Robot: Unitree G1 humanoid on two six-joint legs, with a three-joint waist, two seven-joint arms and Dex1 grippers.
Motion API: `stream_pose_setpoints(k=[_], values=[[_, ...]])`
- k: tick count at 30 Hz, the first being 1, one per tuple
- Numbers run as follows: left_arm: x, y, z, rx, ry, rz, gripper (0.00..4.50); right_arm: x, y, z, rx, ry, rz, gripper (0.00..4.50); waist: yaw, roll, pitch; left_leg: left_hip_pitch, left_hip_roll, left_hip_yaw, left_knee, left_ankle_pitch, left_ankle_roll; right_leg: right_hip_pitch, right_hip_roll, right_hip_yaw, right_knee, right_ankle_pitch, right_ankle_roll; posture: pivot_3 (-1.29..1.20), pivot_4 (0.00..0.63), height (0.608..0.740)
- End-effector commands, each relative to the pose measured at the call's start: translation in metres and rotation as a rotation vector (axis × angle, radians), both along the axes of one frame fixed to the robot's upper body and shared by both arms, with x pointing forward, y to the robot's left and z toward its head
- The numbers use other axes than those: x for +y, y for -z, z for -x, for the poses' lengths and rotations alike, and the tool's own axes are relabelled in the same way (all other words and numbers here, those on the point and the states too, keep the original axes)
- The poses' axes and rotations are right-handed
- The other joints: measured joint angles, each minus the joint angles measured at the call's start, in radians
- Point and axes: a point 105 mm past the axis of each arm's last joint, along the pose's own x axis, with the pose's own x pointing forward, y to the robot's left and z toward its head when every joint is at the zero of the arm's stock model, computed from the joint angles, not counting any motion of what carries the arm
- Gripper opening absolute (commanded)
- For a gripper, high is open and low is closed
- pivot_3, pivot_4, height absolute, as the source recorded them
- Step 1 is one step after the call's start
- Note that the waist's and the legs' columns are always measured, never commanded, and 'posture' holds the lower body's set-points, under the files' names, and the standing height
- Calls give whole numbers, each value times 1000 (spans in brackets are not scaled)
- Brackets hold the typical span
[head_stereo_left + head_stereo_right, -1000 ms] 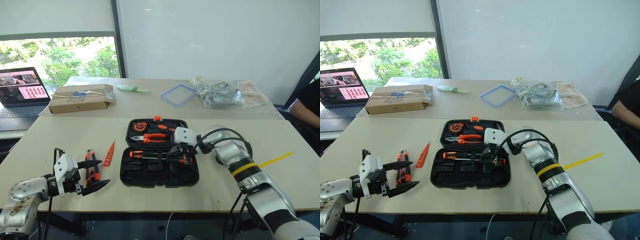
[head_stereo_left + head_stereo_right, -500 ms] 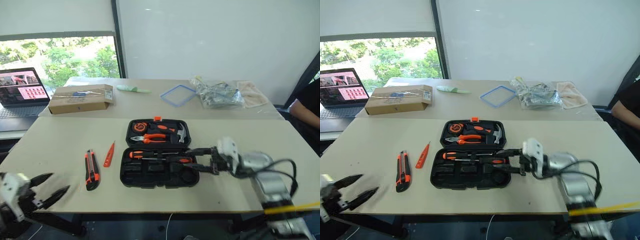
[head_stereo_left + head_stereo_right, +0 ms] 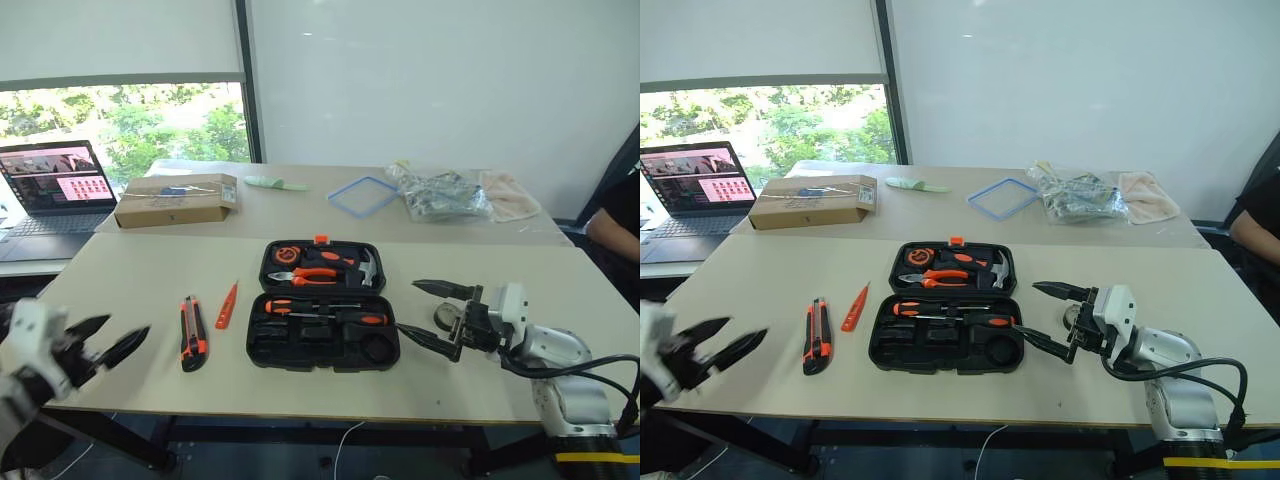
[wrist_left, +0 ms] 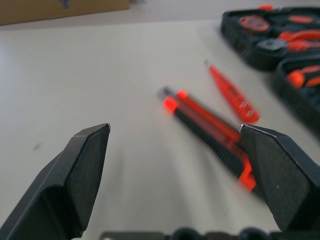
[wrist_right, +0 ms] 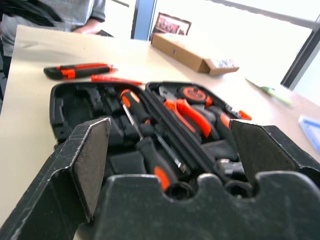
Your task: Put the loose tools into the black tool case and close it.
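The black tool case [image 3: 268, 348] lies open in the middle of the near table. Two orange-and-black screwdrivers [image 3: 309, 304] [image 5: 131, 102] lie in its near half. Pliers and a hammer sit in its far half. Left of the case, an orange-and-black utility knife [image 3: 190, 333] and a slim orange tester pen [image 3: 227, 305] rest on the table. My left gripper [image 3: 128, 326] is open and empty, well left of the knife [image 4: 210, 132]. My right gripper [image 3: 407, 305] is open and empty, just right of the case. A small grey tape roll [image 3: 444, 316] lies by its fingers.
On the far table are a brown cardboard box [image 3: 176, 200], a laptop [image 3: 55, 190], a blue square frame [image 3: 362, 192] and a crumpled plastic bag [image 3: 441, 192]. A person's arm [image 3: 618, 228] shows at the right edge.
My right gripper, shut at a screwdriver handle in the case, has opened and drawn back to the right. The screwdriver stays in the case. My left gripper moved left, away from the knife.
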Motion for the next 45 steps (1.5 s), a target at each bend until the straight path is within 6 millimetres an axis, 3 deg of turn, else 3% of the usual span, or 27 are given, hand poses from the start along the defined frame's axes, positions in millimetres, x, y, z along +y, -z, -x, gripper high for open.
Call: stream_pose_setpoints(k=[1, 5, 15, 16, 17, 19, 26, 27, 29, 35, 36, 38, 41, 45], values=[[-34, 5, -27, 162, -4, -91, 4500, 9, -21, 5, -67, -30, -10, 4436, -3, 0, 0, -1, 0, 0, 0, 0, 0, 0, 1, 0, -2, 0, 0, 0, 150, 740], [-62, 12, -51, 245, -8, -48, 4500, 13, -23, 8, -77, -33, -9, 4436, -15, -1, 0, -1, 0, 1, -1, 1, -1, -1, 4, 3, 0, 0, 1, 0, 150, 740], [-70, 45, -67, 370, -26, -154, 4500, 10, -31, 15, -94, 8, -14, 4436, -21, -2, 1, -3, 1, 1, -3, 0, -2, -3, 7, 5, -3, 0, 1, 0, 150, 740], [-70, 47, -66, 386, -22, -149, 3972, 10, -31, 15, -95, 12, -15, 4500, -18, -2, 1, -3, 1, 0, -2, 0, -2, -2, 7, 5, -3, 0, 1, 0, 150, 740], [-71, 50, -67, 397, -18, -138, 3905, 10, -31, 16, -95, 16, -16, 4500, -16, -2, 1, -3, 1, 0, -2, 0, -2, -2, 7, 5, -3, 0, 1, 0, 150, 740], [-75, 57, -66, 421, -1, -118, 3004, 10, -31, 17, -96, 19, -15, 4500, -14, -2, 1, -3, 1, 0, -2, 0, -2, -2, 7, 5, -2, 0, 1, 0, 150, 740], [-71, 63, -67, 433, -2, -67, 735, 9, -31, 22, -95, 27, -8, 4500, -1, -2, 1, -2, 1, 0, -1, 0, -2, -1, 6, 5, -2, 0, 1, 0, 150, 740], [-67, 59, -69, 414, -8, -52, 483, 8, -31, 22, -94, 29, -5, 4500, -1, -2, 1, -2, 1, 0, -1, 0, -1, -1, 6, 5, -2, 0, 1, 0, 150, 740], [-61, 48, -72, 362, -7, -5, 476, 6, -32, 24, -93, 35, -1, 4500, -2, -2, 1, -2, 1, 0, -1, 0, -1, -1, 6, 5, -2, 0, 1, 0, 150, 740], [-67, -16, -67, 44, 310, 20, 475, 0, -34, 30, -89, 56, 11, 4500, -4, -4, 2, -3, 2, 0, -1, 0, -2, -2, 7, 5, -2, 0, 1, 0, 150, 740], [-75, -25, -61, -21, 423, -4, 475, -1, -34, 31, -85, 60, 13, 4500, -4, -4, 2, -3, 2, 0, -1, 0, -2, -2, 7, 5, -3, 0, 1, 0, 150, 740], [-108, -40, -39, -151, 811, -138, 475, -6, -30, 36, -63, 75, 25, 4500, 0, -4, 2, -3, 2, 1, -1, 0, -2, -3, 7, 5, -3, 0, 1, 0, 150, 740], [-128, -30, -25, -134, 1072, -279, 475, -8, -27, 38, -45, 84, 28, 4500, 9, -4, 2, -5, 1, 1, -1, 0, -1, -2, 6, 3, -4, 0, 1, 0, 150, 740], [-149, 3, -34, -47, 1216, -502, 475, -6, -23, 41, -30, 82, 30, 4500, 7, -4, 2, -4, 0, 3, 1, -2, 1, -1, 7, 4, -5, 0, 1, 0, 150, 740]])
